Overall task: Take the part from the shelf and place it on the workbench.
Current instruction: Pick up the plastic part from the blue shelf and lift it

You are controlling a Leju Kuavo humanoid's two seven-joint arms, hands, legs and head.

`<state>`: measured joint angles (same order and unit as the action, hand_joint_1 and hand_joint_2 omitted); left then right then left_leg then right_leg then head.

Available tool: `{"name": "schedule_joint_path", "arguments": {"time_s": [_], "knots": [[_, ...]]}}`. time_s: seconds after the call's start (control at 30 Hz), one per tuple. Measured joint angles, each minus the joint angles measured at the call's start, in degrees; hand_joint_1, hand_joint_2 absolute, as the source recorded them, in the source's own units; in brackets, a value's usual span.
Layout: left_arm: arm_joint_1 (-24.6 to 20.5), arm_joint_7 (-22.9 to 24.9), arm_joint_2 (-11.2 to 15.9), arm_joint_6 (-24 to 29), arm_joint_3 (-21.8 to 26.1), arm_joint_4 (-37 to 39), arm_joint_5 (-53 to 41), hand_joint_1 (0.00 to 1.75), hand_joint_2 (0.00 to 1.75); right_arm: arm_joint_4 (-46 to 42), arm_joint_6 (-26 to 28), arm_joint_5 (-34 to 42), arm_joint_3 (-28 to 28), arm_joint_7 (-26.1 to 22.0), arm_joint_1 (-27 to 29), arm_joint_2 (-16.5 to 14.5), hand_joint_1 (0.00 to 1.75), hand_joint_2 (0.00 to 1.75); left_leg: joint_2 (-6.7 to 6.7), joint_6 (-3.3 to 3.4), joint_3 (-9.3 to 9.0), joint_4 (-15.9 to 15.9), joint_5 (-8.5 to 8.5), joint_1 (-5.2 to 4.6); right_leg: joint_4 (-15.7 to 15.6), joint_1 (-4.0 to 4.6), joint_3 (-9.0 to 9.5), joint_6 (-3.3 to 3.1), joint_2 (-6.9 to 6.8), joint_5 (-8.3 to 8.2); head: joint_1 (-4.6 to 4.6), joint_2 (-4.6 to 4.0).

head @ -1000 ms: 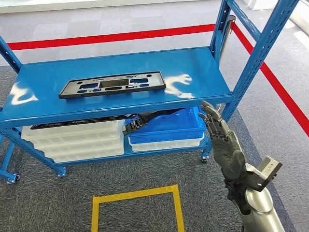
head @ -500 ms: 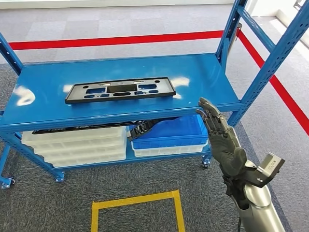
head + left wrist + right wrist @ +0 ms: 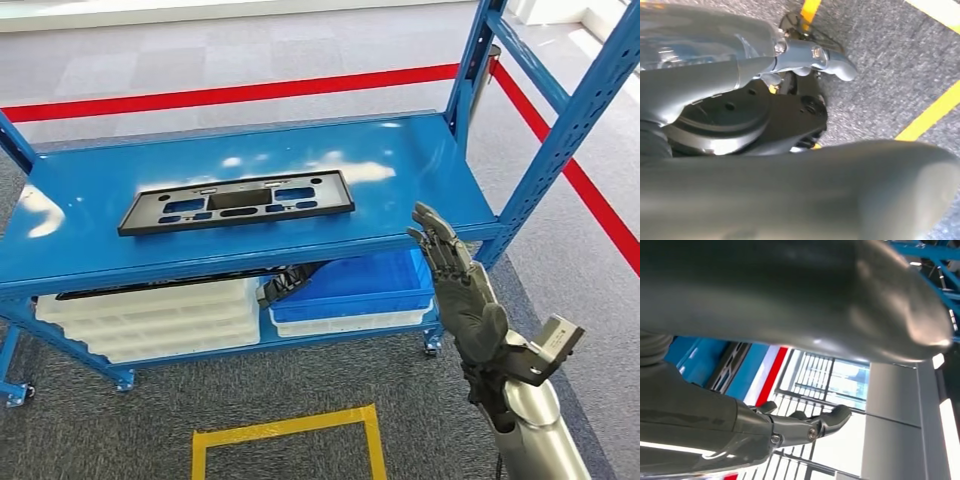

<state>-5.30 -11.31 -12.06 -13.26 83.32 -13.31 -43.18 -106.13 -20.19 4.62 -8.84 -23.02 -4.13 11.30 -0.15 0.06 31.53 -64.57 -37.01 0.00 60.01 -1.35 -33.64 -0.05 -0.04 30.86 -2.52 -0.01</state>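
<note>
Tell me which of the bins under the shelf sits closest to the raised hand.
The blue bin on the lower level, at the right end just behind the right hand. The white bins lie farther left.

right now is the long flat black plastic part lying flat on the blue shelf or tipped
Lying flat: the long black plastic part rests on the blue shelf, untouched; the right hand is apart from it.

The robot's silver right arm rises from below, its dark grey many-fingered right hand held upright, fingers extended and slightly apart, palm empty. The grey left hand hangs downward, holding nothing.
</note>
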Motion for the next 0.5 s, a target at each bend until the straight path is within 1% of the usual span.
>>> {"name": "schedule_joint_path", "arguments": {"time_s": [0.03, 0.07, 0.1, 0.13, 0.17, 0.2, 0.23, 0.27, 0.3, 0.37, 0.43, 0.47, 0.5], "knots": [[0.0, -0.1, 0.1, 0.0, 0.0, 0.0, 0.0, 0.0, 0.0, 0.0, 0.1, -0.3, 0.0, 0.0, 0.0, 0.0, 0.0, 0.0, 0.0, -0.31, 2.35, -3.9, -1.27, 0.19, 0.0, -0.04, 0.29, -0.15, -0.08, 0.3, -0.08, 0.01], [0.1, -0.1, 0.2, 0.0, 0.0, 0.0, 0.0, 0.0, 0.0, 0.0, 0.2, -0.5, 0.0, 0.0, -0.1, 0.0, 0.0, 0.0, 0.0, -0.58, 4.86, -7.6, -2.13, 0.39, 0.0, -0.05, 0.59, -0.18, -0.09, 0.6, -0.09, 0.0], [0.2, -0.2, 0.3, 0.0, 0.0, 0.0, 0.0, 0.0, 0.0, 0.0, 0.2, -0.7, -0.1, 0.0, -0.1, 0.0, 0.0, 0.0, 0.0, -0.76, 6.82, -10.1, -2.11, 0.52, 0.0, -0.06, 0.96, -0.16, -0.06, 0.94, -0.09, 0.0], [0.3, -0.2, 0.3, 0.0, 0.0, 0.0, 0.0, 0.0, 0.0, 0.0, 0.3, -0.8, -0.1, 0.0, -0.1, 0.0, 0.0, 0.0, 0.0, -0.86, 7.84, -10.6, -0.9, 0.6, 0.0, -0.08, 1.45, -0.1, 0.0, 1.31, -0.1, 0.0], [0.3, -0.2, 0.4, 0.0, 0.0, 0.0, 0.0, 0.0, 0.0, 0.0, 0.3, -0.9, -0.1, 0.0, -0.2, 0.0, 0.0, 0.0, 0.0, -0.85, 7.74, -8.7, 1.5, 0.64, 0.0, -0.1, 2.09, -0.01, 0.05, 1.73, -0.1, -0.01], [0.3, -0.3, 0.4, 0.0, 0.0, 0.0, 0.0, 0.0, 0.0, 0.0, 0.3, -1.0, -0.1, 0.0, -0.4, 0.0, 0.0, 0.0, 0.01, -0.72, 6.86, -5.3, 4.46, 0.65, 0.0, -0.13, 2.8, 0.12, 0.08, 2.21, -0.1, -0.01], [0.3, -0.4, 0.5, 0.0, 0.0, 0.0, 0.0, 0.0, 0.0, 0.0, 0.3, -1.2, -0.1, 0.1, -0.6, 0.1, 0.0, 0.0, 0.0, -0.48, 5.83, -2.2, 6.67, 0.54, -0.1, -0.1, 3.41, 0.31, 0.09, 2.64, -0.09, -0.01], [0.3, -0.4, 0.6, 0.0, 0.0, 0.0, 0.0, 0.0, 0.0, 0.1, 0.4, -1.3, -0.1, 0.2, -0.9, 0.1, 0.0, 0.0, -0.01, -0.13, 4.9, 0.5, 8.06, 0.39, -0.1, -0.07, 3.81, 0.58, 0.14, 2.97, -0.09, 0.0], [0.3, -0.5, 0.6, 0.0, 0.0, 0.0, 0.0, 0.0, 0.0, 0.1, 0.4, -1.4, -0.1, 0.3, -1.1, 0.1, 0.0, 0.0, -0.02, 0.24, 4.35, 1.9, 8.37, 0.22, -0.2, -0.03, 3.94, 0.86, 0.18, 3.18, -0.09, 0.01], [0.1, -0.6, 0.8, 0.0, 0.0, 0.0, 0.0, 0.0, 0.0, 0.1, 0.7, -1.6, 0.0, 0.5, -1.4, 0.2, 0.0, 0.0, -0.03, 0.98, 4.04, 2.9, 7.43, -0.03, -0.4, -0.02, 3.78, 1.51, 0.17, 3.33, -0.09, 0.01], [0.1, -0.8, 0.9, -0.1, 0.0, 0.0, -0.1, 0.0, 0.0, 0.0, 1.0, -1.6, 0.0, 0.7, -1.8, 0.3, 0.0, 0.0, -0.02, 1.54, 3.46, 3.8, 6.96, 0.17, -0.3, -0.07, 3.92, 2.11, 0.06, 3.77, -0.08, 0.01], [0.2, -1.0, 1.0, -0.2, -0.1, 0.0, -0.2, 0.0, 0.0, 0.0, 1.1, -1.6, 0.0, 0.7, -1.9, 0.3, 0.0, 0.0, 0.0, 1.8, 3.0, 4.2, 6.89, 0.3, 0.6, -0.07, 3.63, 2.28, 0.05, 4.35, -0.05, 0.01], [0.1, -1.2, 1.0, -0.3, -0.1, 0.0, -0.3, 0.0, 0.0, 0.0, 1.2, -1.7, 0.0, 0.7, -2.0, 0.3, 0.0, 0.0, 0.03, 2.08, 2.47, 4.6, 6.77, 0.43, 2.8, -0.07, 2.66, 2.37, 0.06, 5.3, -0.02, 0.01]]}}
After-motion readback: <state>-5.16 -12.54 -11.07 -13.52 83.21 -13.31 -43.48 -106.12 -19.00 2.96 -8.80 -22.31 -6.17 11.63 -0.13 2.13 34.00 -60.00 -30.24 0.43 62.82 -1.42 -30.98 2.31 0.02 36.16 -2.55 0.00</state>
